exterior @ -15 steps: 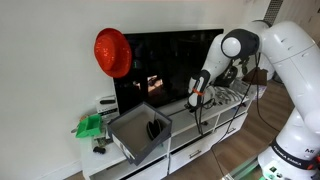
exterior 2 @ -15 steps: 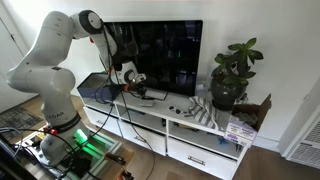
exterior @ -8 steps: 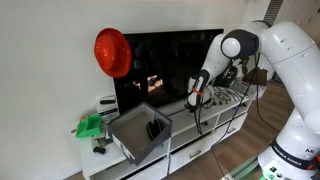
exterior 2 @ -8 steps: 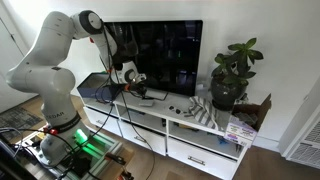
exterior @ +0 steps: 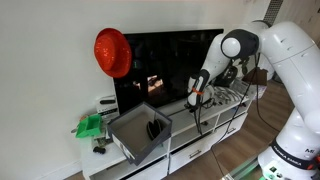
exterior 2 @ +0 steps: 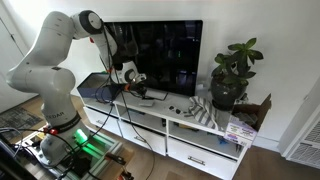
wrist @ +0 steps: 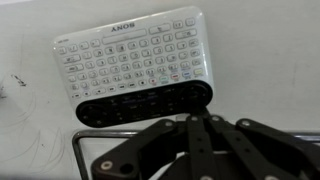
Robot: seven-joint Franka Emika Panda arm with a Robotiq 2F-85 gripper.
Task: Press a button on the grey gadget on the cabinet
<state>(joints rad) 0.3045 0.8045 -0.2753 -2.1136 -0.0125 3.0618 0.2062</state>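
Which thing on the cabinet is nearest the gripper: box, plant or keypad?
The keypad gadget, flat with rows of keys, just beyond the gripper in the wrist view; the grey box and plant stand farther off.

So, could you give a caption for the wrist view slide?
Black pincer, fingers together, poised over the flat pale-grey keypad remote lying on the white cabinet top.

In the wrist view, bare cabinet (wrist: 270, 80) lay open at 3 o'clock of the gadget (wrist: 135, 62); a wire frame (wrist: 90, 133) crossed at 7 o'clock. In an exterior view the TV (exterior 2: 165, 50) walled off 12 o'clock.
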